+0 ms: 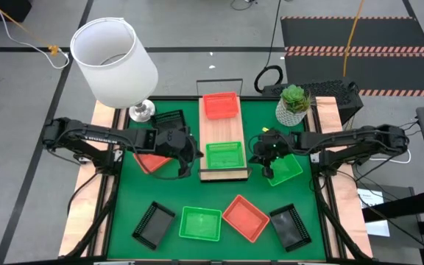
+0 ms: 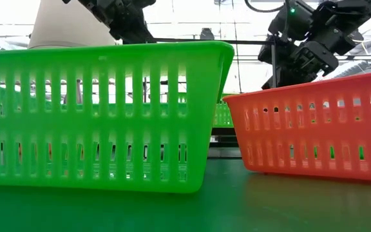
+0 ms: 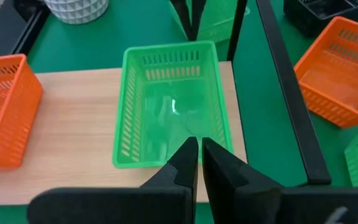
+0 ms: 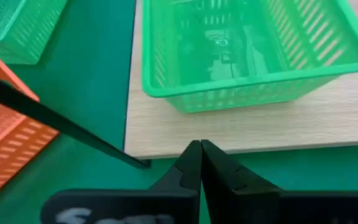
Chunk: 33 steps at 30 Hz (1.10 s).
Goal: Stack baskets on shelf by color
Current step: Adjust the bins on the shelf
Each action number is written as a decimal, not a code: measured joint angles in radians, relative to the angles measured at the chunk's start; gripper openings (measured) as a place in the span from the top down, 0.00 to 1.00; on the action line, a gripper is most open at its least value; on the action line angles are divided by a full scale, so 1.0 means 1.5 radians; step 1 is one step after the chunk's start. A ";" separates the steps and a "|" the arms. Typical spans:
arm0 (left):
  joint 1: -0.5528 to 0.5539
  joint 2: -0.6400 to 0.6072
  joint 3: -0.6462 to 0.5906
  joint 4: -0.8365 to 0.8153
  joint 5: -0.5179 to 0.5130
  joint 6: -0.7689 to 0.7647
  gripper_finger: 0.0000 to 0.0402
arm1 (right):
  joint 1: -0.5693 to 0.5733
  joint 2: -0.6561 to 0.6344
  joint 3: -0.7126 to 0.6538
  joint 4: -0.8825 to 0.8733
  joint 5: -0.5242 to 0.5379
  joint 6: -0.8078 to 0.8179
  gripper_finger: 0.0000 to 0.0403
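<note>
Both the left gripper (image 3: 199,163) and the right gripper (image 4: 200,163) hover shut and empty beside the bright green slatted plastic basket (image 1: 224,155) at the front end of the light-wood shelf (image 1: 220,129). A careless sweep could nudge that basket off the shelf edge.

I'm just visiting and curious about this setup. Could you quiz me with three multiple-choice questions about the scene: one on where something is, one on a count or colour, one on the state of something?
1. Where is the orange-red basket that is on the shelf?
A. At the shelf's end by the lamp and plant
B. At the end nearest the loose baskets
C. Inside the green basket

2. How many baskets sit on the shelf?
A. One
B. Two
C. Four

3. How are the right gripper's fingers?
A. Wide open
B. Clamped on a black basket
C. Shut, empty

Answers: 1 A, the high view shows it at that end. 2 B, one orange-red, one green. 3 C, the right wrist view shows fingers touching.
</note>
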 joint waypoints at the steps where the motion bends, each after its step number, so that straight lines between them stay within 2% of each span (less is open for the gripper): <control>1: -0.001 0.000 0.000 0.002 0.000 0.001 0.94 | 0.003 0.000 0.000 0.001 0.000 0.000 1.00; 10: -0.001 0.000 0.000 0.006 -0.001 0.004 0.94 | 0.018 0.000 0.000 0.064 0.000 0.003 1.00; 21: -0.001 0.000 0.000 0.001 -0.001 0.017 0.94 | 0.018 0.008 0.000 0.063 -0.001 -0.013 1.00; 27: -0.001 0.000 0.000 0.009 -0.001 0.017 0.94 | 0.018 0.039 0.000 0.072 -0.002 -0.007 1.00; 33: -0.001 0.000 0.000 0.026 -0.001 0.017 0.94 | 0.021 0.072 0.000 0.114 -0.040 0.008 1.00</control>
